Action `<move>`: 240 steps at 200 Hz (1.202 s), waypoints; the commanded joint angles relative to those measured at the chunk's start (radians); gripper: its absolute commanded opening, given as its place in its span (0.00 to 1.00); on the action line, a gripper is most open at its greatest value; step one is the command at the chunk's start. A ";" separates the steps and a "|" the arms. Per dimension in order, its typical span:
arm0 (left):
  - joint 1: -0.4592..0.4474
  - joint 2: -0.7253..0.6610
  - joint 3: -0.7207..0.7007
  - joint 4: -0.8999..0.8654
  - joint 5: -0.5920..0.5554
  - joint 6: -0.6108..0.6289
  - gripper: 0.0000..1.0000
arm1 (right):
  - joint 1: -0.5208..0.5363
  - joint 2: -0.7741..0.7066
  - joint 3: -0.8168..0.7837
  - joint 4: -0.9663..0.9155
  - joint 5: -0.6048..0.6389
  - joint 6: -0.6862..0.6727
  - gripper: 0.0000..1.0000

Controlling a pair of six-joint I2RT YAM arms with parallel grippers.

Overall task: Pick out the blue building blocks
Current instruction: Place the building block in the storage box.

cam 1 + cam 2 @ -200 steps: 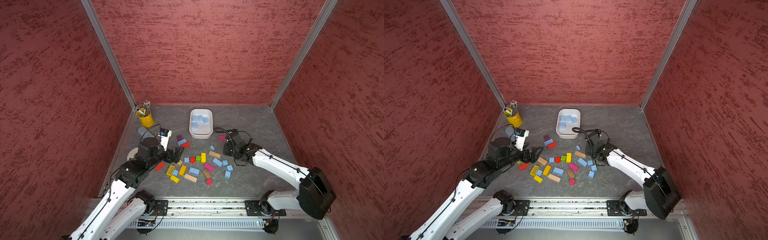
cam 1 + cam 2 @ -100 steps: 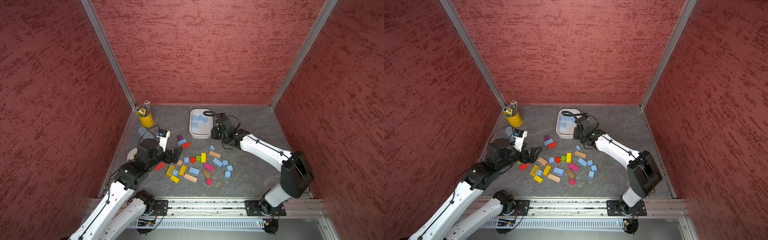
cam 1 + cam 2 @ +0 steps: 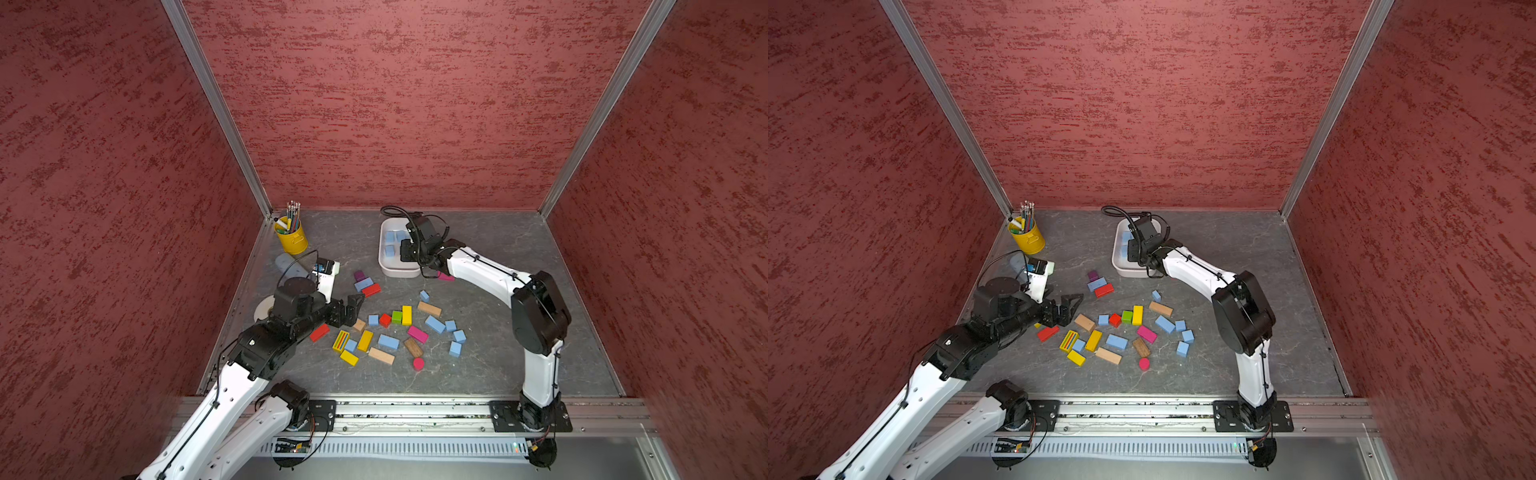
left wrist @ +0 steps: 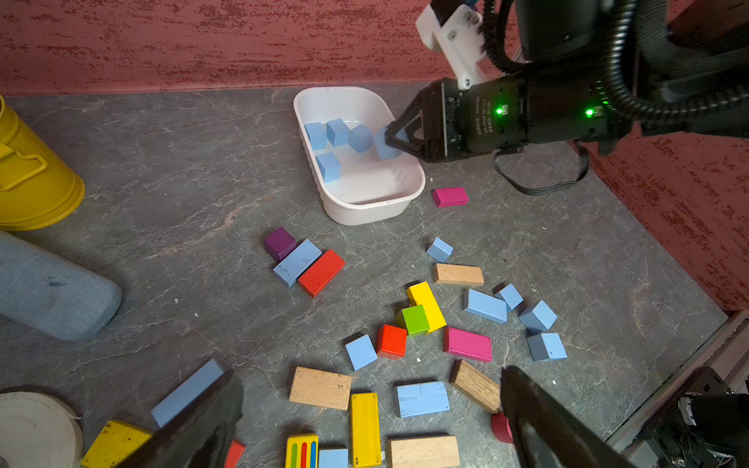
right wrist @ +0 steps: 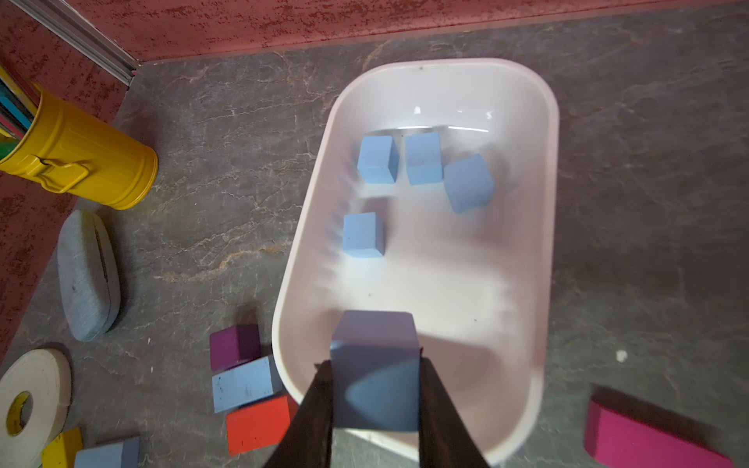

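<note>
Clamping right fingers (image 5: 435, 405) hold blue block (image 5: 375, 377) over tub (image 5: 539, 243); left fingers (image 4: 539, 417) wide.

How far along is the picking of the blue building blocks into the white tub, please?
Done: four light-blue wooden cubes lie in the white plastic tub. In hand: the right gripper, shut on a fifth blue cube, holds it over the tub. Left: about ten blue blocks lie on the grey stone-patterned table among other colours, with the open left gripper above them.
</note>
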 commanded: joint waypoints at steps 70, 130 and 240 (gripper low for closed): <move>-0.002 -0.009 -0.008 -0.014 -0.025 0.010 1.00 | -0.005 0.278 0.340 -0.119 0.086 -0.053 0.12; -0.009 -0.010 -0.009 -0.018 -0.036 -0.006 1.00 | -0.016 0.382 0.480 -0.158 0.127 -0.045 0.13; -0.017 -0.010 -0.009 -0.020 -0.054 -0.008 1.00 | -0.039 0.447 0.522 -0.149 0.131 -0.025 0.16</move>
